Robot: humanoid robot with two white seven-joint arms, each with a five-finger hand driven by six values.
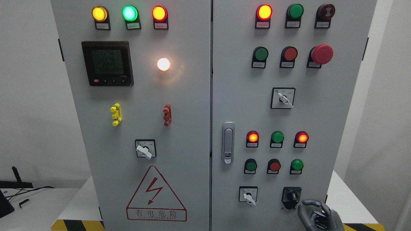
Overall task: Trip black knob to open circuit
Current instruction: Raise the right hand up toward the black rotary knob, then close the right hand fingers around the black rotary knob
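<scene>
The black knob (292,195) sits on a black square plate at the lower right of the grey cabinet's right door (321,128). My right hand (316,215) comes up from the bottom edge, just below and right of the knob. Its dark fingers are loosely spread, one fingertip (305,202) reaching toward the knob's plate without touching the knob. Nothing is held in it. My left arm does not show.
A white selector switch (248,195) is left of the knob. Above are rows of red and green buttons and lamps, another selector (284,98) and a red emergency button (322,54). A door handle (228,142) is mid-panel. The left door carries a meter (107,63).
</scene>
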